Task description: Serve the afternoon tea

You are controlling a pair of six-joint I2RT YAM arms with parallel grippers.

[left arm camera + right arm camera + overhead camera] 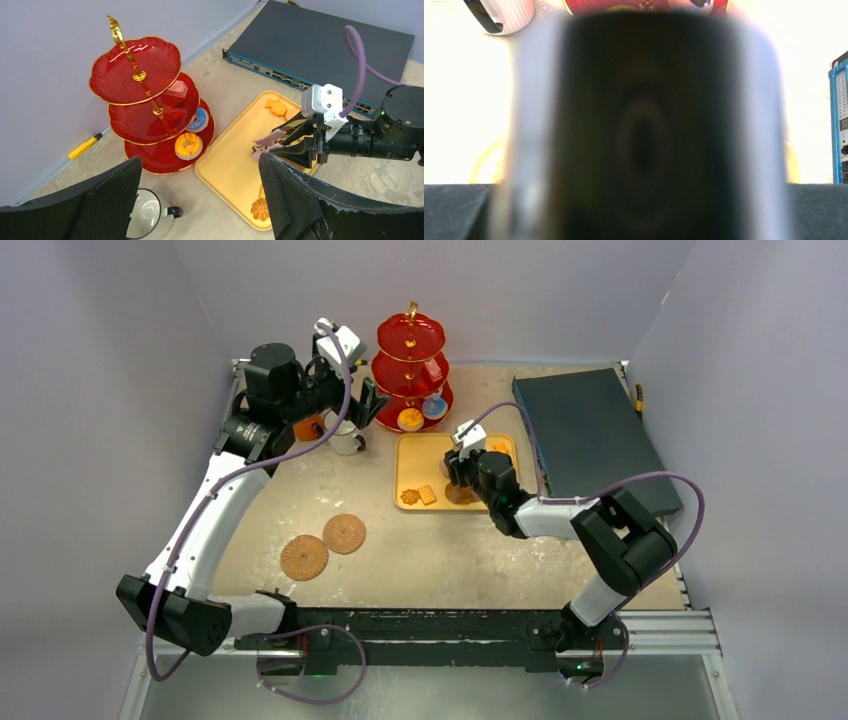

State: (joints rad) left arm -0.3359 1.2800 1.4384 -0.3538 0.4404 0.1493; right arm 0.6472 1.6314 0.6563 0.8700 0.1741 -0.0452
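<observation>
- The stand (pixel 411 368) is upright just beyond the fingertips of the left gripper (pixel 368 405), with its gold handle (pixel 125 47) pointing straight up. It is one stand with three red plates.
- The left gripper's fingers (pixel 90 200) are spread wide with nothing between them.
- Two pastries sit on the bottom plate, facing that gripper: a yellow ring (pixel 188 144) and a blue one (pixel 199 120).
- There are two mugs. The white mug (pixel 345 437) is right under the left gripper, mouth up, with its handle turned toward the yellow tray (pixel 225 172). The orange mug (pixel 308 426) is beside it, mostly hidden behind the arm.
- The right gripper (pixel 452 470) is low over the tray and closed around a small pink pastry (pixel 270 142).
- I count four biscuits (pixel 409 497) on the tray, close around the right gripper.
- Two round woven mats (pixel 304 557) lie nearer my base than both grippers.
- One dark flat box (pixel 590 430) lies beside the right arm.
</observation>
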